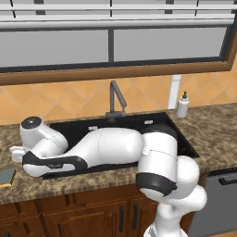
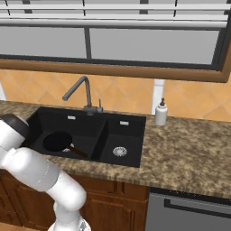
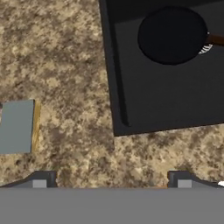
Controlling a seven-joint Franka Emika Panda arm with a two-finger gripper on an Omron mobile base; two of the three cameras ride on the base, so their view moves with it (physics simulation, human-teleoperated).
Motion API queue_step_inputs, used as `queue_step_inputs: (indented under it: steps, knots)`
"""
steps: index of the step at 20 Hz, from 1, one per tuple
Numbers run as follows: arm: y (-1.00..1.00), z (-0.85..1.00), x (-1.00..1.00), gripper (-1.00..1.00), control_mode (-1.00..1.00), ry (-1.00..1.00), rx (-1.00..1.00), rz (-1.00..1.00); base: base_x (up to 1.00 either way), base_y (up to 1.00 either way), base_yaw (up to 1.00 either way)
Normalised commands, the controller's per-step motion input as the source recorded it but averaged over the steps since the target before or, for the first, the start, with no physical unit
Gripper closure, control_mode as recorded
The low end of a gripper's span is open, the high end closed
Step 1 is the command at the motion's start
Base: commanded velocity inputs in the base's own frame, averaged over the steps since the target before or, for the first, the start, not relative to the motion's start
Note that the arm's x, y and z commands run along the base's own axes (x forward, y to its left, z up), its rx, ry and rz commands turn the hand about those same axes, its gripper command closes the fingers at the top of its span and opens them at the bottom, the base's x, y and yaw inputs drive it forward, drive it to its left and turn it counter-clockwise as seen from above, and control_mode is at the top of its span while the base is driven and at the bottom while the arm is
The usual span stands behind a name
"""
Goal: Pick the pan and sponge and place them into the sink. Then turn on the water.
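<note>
Jaws (image 3: 111, 179) held wide, empty, over counter (image 3: 70, 52) | pan (image 3: 172, 36) lies in sink (image 3: 131, 87) | sponge (image 3: 17, 126) off-centre: may be missed or nudged away.

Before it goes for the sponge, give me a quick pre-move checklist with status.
1. Pan in the sink: ok, it lies in the wide basin, handle toward the drain.
2. Sponge on the counter, outside the sink: ok, flat, grey-blue face up.
3. Gripper open and holding nothing: ok.
4. Gripper lined up over the sponge: not ok, in the hand view the sponge sits off to one side of the fingertips.
5. Counter between gripper and sponge free of things: ok.
6. Water running at the faucet: no.
</note>
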Motion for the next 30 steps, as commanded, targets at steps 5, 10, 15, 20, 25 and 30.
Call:
queue_step_inputs:
  steps: [5, 10, 15, 20, 25, 30]
  knots:
    - [0.67, -0.08, 0.02, -1.0, -1.0, 0.0, -0.03, 0.0, 0.0, 0.0, 0.0]
    - [0.51, 0.0, 0.14, -1.0, -1.0, 0.0, -0.02, 0.0, 0.0, 0.0, 0.0]
    - [0.44, -0.11, 0.12, -1.0, -1.0, 0.0, -0.02, 0.0, 0.0, 0.0, 0.0]
    - [0.29, -0.27, 0.08, -1.0, -1.0, 0.0, 0.0, 0.0, 0.0, 0.0, 0.0]
    - [0.24, -0.19, 0.16, -1.0, -1.0, 0.0, 0.0, 0.0, 0.0, 0.0, 0.0]
    - [0.07, -0.26, 0.04, -1.0, -1.0, 0.0, 0.0, -0.01, 0.0, 0.0, 0.0]
